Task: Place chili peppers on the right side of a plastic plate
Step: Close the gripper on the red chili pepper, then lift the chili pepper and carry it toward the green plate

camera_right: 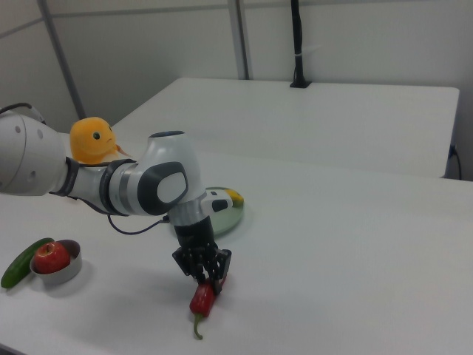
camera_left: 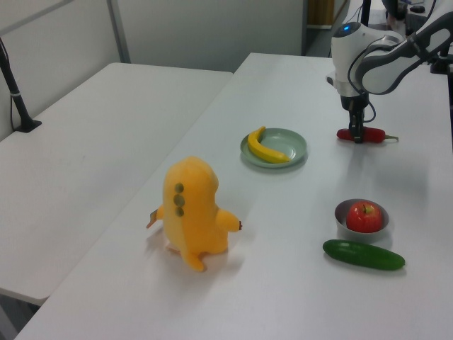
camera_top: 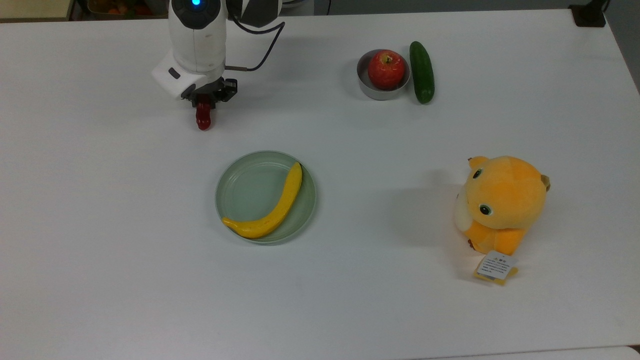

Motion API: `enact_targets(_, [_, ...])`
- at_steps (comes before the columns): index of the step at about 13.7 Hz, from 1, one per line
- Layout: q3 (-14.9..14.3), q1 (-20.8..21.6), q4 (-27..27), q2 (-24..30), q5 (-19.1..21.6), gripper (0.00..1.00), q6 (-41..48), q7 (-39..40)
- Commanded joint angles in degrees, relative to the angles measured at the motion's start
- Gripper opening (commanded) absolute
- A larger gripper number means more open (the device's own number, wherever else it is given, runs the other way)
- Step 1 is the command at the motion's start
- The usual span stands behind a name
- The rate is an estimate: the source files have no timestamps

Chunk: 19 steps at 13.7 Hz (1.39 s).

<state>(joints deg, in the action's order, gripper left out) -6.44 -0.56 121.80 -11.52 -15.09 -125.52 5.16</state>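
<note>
In the top view, the tool [camera_top: 204, 101] stands over the chili pepper [camera_top: 203, 118], which lies on the desk [camera_top: 100, 225]. The plastic plate [camera_top: 250, 190] is below the tool and a little to the top view's right, with a banana [camera_top: 272, 210] on it. Far to the top view's right of the tool is a bowl [camera_top: 372, 90] holding an apple [camera_top: 386, 69], a cucumber [camera_top: 421, 71] just beside it. A plush toy [camera_top: 502, 202] sits farthest away, at the top view's lower right.
</note>
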Motion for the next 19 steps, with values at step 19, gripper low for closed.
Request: enact_targets(19, [-0.15, -1.29, -25.1, -13.52, 6.12, 0.0, -8.42, -0.77])
